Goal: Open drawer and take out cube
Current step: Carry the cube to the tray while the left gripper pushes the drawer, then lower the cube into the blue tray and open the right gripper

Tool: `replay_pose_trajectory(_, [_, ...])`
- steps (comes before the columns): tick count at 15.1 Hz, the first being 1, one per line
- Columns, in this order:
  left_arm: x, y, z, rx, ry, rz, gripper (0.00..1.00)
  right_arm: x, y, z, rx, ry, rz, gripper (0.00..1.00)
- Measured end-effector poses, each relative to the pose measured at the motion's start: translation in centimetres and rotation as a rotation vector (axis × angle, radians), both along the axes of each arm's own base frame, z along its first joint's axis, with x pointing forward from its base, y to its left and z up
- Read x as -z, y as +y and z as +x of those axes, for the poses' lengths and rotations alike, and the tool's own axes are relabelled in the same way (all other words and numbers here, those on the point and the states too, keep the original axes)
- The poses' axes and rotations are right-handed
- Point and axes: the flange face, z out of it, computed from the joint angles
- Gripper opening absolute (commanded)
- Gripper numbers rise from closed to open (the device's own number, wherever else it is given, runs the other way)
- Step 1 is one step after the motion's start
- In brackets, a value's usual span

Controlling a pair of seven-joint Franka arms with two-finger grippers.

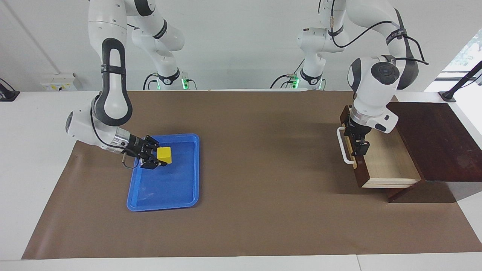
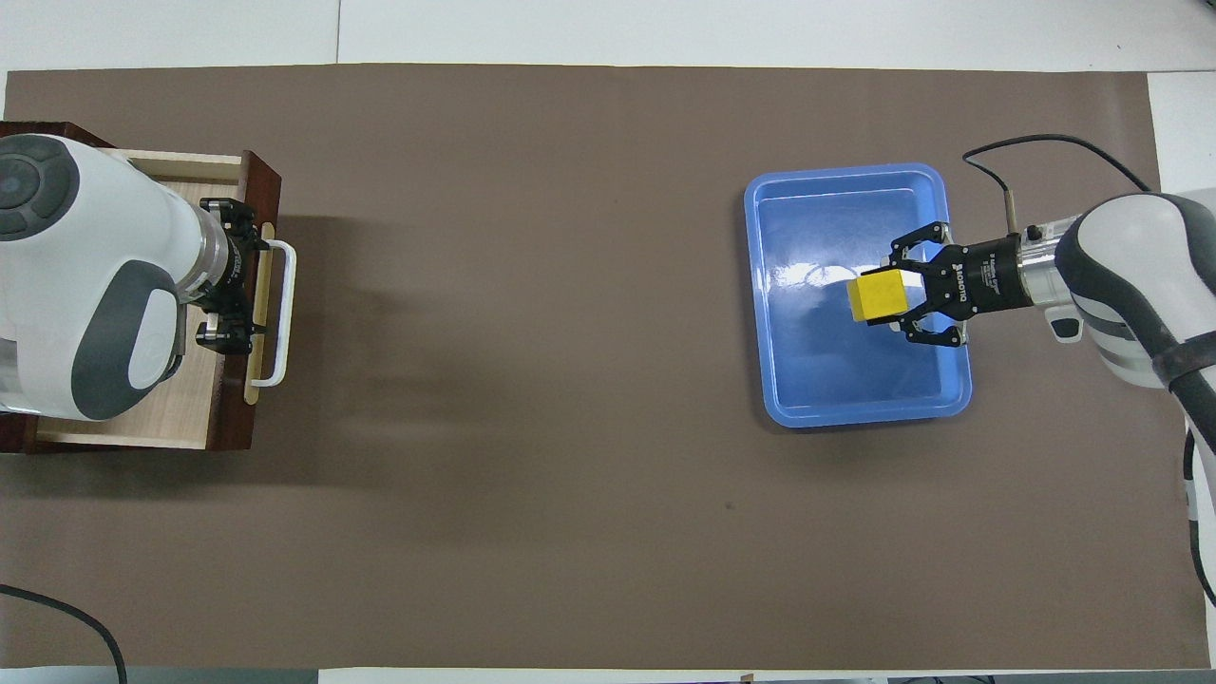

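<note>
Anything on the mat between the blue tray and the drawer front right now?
Nothing: in the overhead view only bare brown mat lies between the flat blue plastic tray and the dark brown wooden drawer.

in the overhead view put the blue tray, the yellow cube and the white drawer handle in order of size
1. Blue tray, by far the largest.
2. White drawer handle: long but thin.
3. Yellow cube, held above the tray, so it is nearer the camera and looks somewhat bigger than it is; ranking against the handle is unsure.
</note>
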Motion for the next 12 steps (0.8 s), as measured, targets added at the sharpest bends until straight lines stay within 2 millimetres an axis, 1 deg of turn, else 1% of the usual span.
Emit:
replay_pose_trajectory(1, [-0.2, 1.1, 0.2, 0.006, -0.002, 0.009, 1.00, 1.1, -0.2, -0.4, -0.010, -0.006, -0.007, 0.00])
replay_pose_trajectory(3, [-0.5, 4.4, 0.6, 0.011, -0.005, 0.025, 1.00, 2.9, -0.7, -1.1, -0.024, -0.005, -0.013, 0.00])
replay_pose_trajectory(4, [-0.6, 5.9, 0.7, 0.014, -0.003, 0.028, 1.00, 2.8, -0.8, -1.1, -0.023, -0.005, -0.009, 0.47])
replay_pose_trajectory(5, [-0.6, 7.2, 0.8, 0.020, -0.001, 0.030, 1.00, 2.8, -0.8, -1.1, -0.023, -0.005, -0.010, 0.99])
replay_pose_trajectory(7, [-0.7, 9.1, 0.9, 0.030, -0.001, 0.032, 1.00, 2.9, -0.8, -1.1, -0.020, -0.007, -0.015, 1.00])
replay_pose_trajectory(12, [-0.9, 12.9, 0.8, 0.050, -0.003, 0.038, 1.00, 3.3, -0.8, -1.2, -0.013, -0.001, -0.019, 1.00])
